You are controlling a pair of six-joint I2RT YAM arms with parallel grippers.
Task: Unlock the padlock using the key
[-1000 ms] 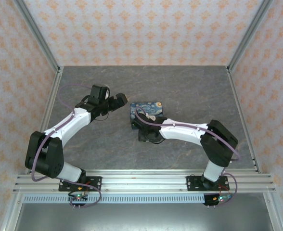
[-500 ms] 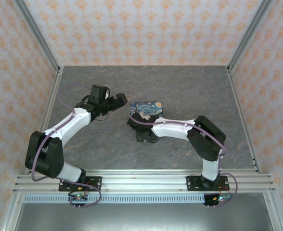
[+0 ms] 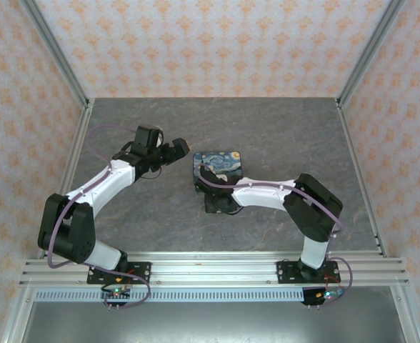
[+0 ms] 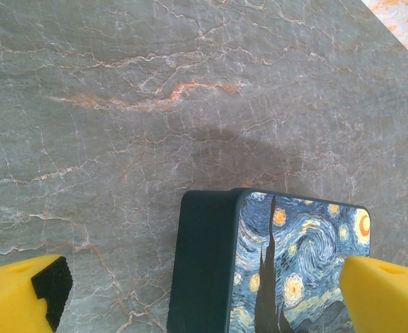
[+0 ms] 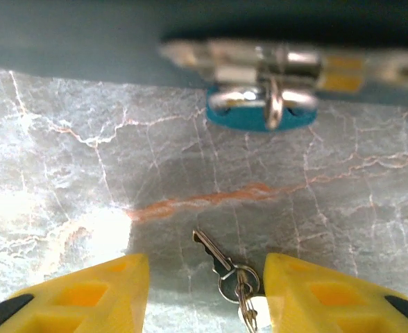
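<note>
The left gripper (image 3: 180, 148) hovers just left of the tin (image 3: 221, 163). Its yellow fingers (image 4: 17, 295) are spread wide and hold nothing, and the tin's left end shows between them on the grey marbled table (image 4: 121, 104).

At the tin's near side, the right gripper (image 5: 207, 291) sits low over the table, jaws partly open and empty. Ahead of it the padlock (image 5: 259, 114) hangs at the tin's wall. It is a small teal body, blurred, with its silver shackle looped through a shiny latch (image 5: 259, 62).

The key (image 5: 212, 253) lies flat on the table between the right gripper's fingers, nearer the right-hand one in the wrist view and well apart from the padlock. It is thin and pale silver. Its blade points up-left towards the tin, and its bow sits on a small ring (image 5: 237, 283).
</note>
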